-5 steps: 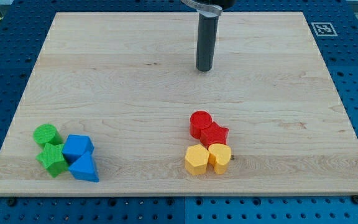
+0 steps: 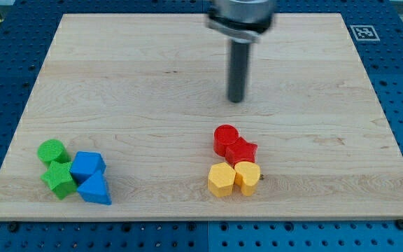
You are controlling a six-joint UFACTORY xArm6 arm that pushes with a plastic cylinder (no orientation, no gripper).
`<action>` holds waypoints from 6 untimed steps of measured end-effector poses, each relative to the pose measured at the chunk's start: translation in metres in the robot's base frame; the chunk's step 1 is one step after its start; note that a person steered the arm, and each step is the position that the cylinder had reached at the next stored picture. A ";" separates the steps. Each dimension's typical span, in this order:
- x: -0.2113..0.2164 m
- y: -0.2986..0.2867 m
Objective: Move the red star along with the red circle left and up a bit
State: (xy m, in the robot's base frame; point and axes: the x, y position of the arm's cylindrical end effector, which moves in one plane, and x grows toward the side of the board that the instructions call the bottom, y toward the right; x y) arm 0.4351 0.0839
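Observation:
The red circle (image 2: 224,137) and the red star (image 2: 242,150) sit touching each other at the lower middle of the wooden board (image 2: 152,91), the star to the lower right of the circle. My tip (image 2: 236,100) is above them in the view, a short way off and slightly right of the circle, touching no block. The rod looks a little blurred.
A yellow hexagon (image 2: 221,180) and a yellow heart (image 2: 248,176) lie just below the red pair, touching it. At the lower left are a green circle (image 2: 52,151), a green star (image 2: 59,179), a blue cube (image 2: 87,166) and a blue triangle (image 2: 94,189).
My tip has moved down the view and slightly right, closer to the red blocks. No block has moved.

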 end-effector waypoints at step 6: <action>0.115 -0.020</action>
State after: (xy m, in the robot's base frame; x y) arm 0.5506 0.0642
